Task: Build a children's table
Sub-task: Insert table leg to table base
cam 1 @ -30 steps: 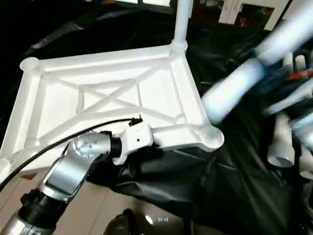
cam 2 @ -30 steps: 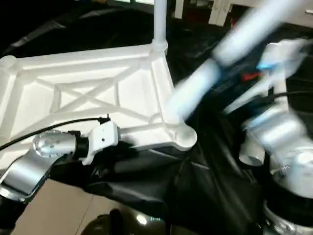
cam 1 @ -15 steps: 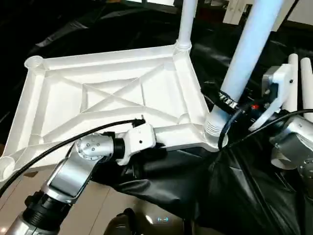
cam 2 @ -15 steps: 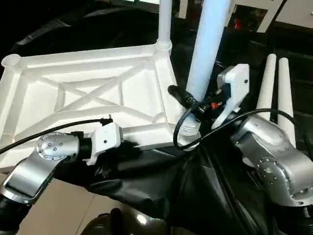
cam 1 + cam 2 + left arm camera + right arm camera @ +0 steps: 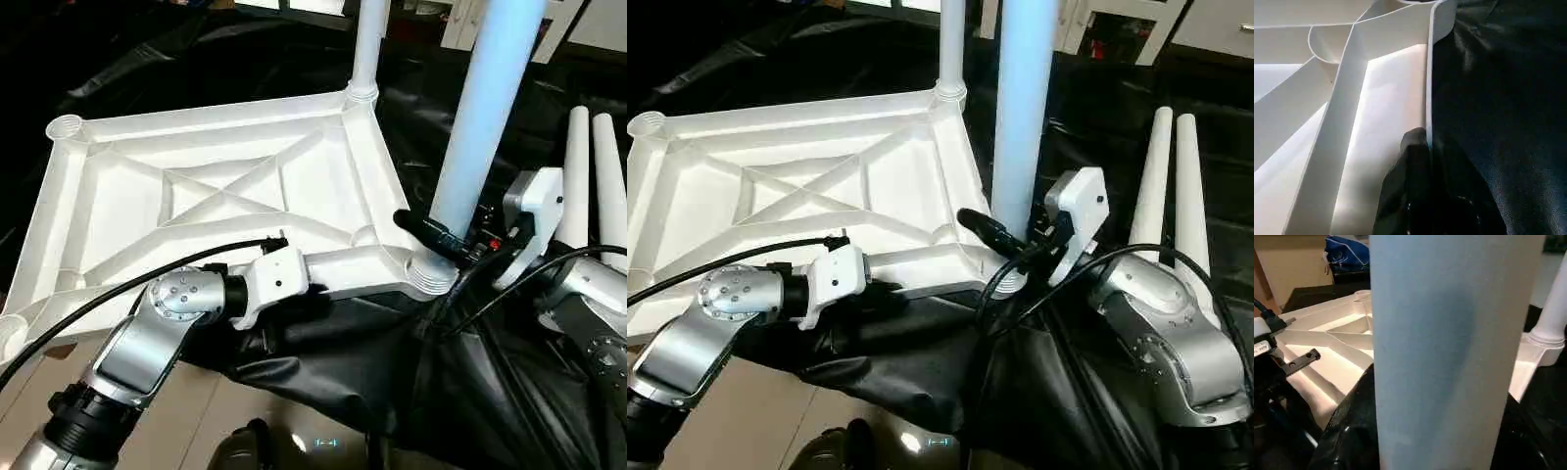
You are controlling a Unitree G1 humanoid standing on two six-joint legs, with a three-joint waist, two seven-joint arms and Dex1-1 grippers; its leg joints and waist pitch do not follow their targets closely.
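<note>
Head views look down on the white tabletop (image 5: pixel 225 196), lying upside down with its X-shaped ribs facing up, on the black-draped table (image 5: pixel 323 362). Its near edge sits at the table's near edge, above the tan floor (image 5: pixel 196 421). One white leg (image 5: pixel 367 44) stands upright in the socket at the tabletop's far right corner. A second leg (image 5: pixel 485 108) stands upright with its ribbed lower end in the near right corner socket (image 5: pixel 428 276). The right hand (image 5: pixel 1019 240) is closed around this second leg just above the socket; the right wrist view shows the tube close up between the dark fingers (image 5: pixel 1352 426). The left hand (image 5: pixel 1425 196) pinches the tabletop's near rim, one black finger inside the rim and the other outside against the black cloth, as the left wrist view shows. Its white wrist housing (image 5: pixel 274 284) lies along that near rim. The socket at the tabletop's far left corner (image 5: pixel 65 127) stands open. Two more white legs (image 5: pixel 593 176) lie side by side on the black cloth towards the table's right edge, beyond the right forearm (image 5: pixel 1161 323).
</note>
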